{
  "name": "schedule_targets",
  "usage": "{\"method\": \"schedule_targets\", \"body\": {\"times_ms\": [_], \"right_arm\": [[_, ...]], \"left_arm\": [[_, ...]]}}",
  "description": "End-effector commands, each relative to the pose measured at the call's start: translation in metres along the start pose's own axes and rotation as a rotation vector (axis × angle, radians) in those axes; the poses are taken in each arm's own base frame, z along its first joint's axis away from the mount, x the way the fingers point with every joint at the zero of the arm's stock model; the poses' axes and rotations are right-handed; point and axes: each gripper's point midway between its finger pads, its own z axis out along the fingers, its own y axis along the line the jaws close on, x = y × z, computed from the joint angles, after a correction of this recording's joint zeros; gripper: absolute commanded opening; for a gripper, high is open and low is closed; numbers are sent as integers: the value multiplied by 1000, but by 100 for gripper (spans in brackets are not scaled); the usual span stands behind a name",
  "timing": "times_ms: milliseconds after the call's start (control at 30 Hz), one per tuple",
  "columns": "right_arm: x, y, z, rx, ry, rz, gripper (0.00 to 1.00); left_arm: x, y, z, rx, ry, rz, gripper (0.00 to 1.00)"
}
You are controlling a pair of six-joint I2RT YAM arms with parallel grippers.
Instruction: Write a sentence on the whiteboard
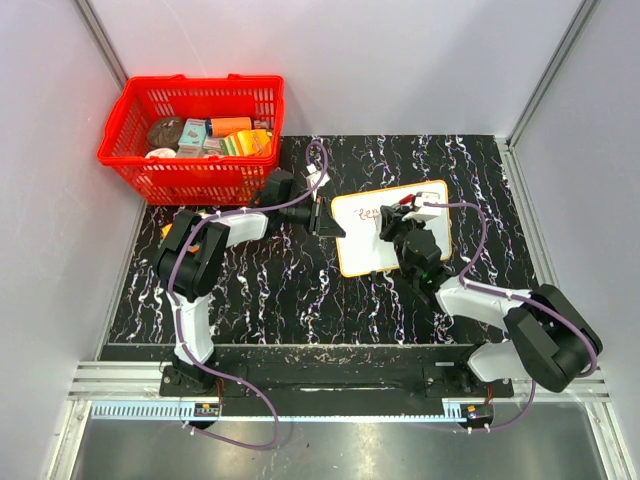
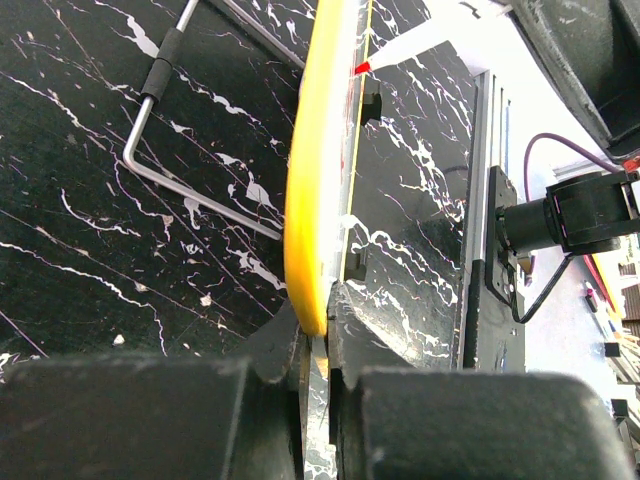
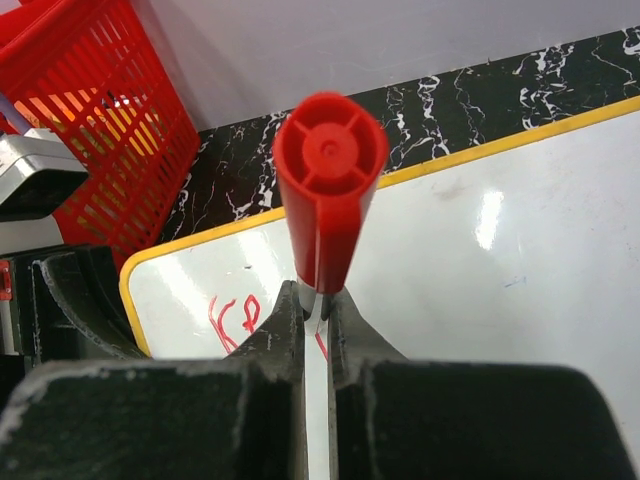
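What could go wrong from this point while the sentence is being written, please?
1. The left hand pinches only the thin yellow rim of the whiteboard; writing pressure might make the board pivot and skew the line.
2. The right hand grips the red marker in a narrow pinch, so it could tilt and break strokes.
3. Only a few red letters exist; the right hand passing over them may smear them.

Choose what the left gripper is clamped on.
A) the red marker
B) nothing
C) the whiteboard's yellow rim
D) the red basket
C: the left gripper pinches the whiteboard at its yellow rim, while the right gripper holds the red marker.
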Motion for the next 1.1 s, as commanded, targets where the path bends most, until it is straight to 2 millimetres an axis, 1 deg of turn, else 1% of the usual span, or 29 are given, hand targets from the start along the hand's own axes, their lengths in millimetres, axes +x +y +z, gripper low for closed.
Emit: {"method": "schedule_targets", "body": {"times_ms": [0, 33, 67, 100, 167, 333, 467, 533, 633, 867, 933, 1067], "right_arm": [[-10, 1, -8, -26, -31, 32, 0], [-13, -1, -10, -25, -37, 33, 0], [-24, 1, -13, -33, -58, 35, 0], [-25, 1, -15, -33, -54, 28, 0], [-41, 5, -19, -51, -83, 39, 0], [-56, 3, -18, -30, -95, 15, 0], [-55, -8, -12, 0, -85, -37, 0], [-54, -16, -9, 17, -82, -46, 0], [-53, -23, -7, 23, -79, -43, 0], [-51, -18, 0, -1, -65, -38, 0], [-53, -17, 3, 0, -68, -39, 0], [-49, -14, 9, -5, -59, -39, 0]], "left_arm": [[41, 29, 11, -92, 91, 41, 0], [41, 29, 11, -92, 91, 41, 0], [41, 29, 11, -90, 92, 40, 0], [41, 30, 11, -92, 92, 40, 0], [41, 30, 11, -90, 92, 40, 0], [41, 30, 11, -90, 92, 40, 0], [41, 29, 11, -89, 92, 40, 0], [41, 29, 11, -90, 92, 40, 0], [41, 30, 11, -89, 93, 39, 0], [42, 30, 12, -88, 94, 37, 0], [42, 29, 12, -87, 94, 39, 0], [41, 29, 12, -87, 94, 39, 0]]}}
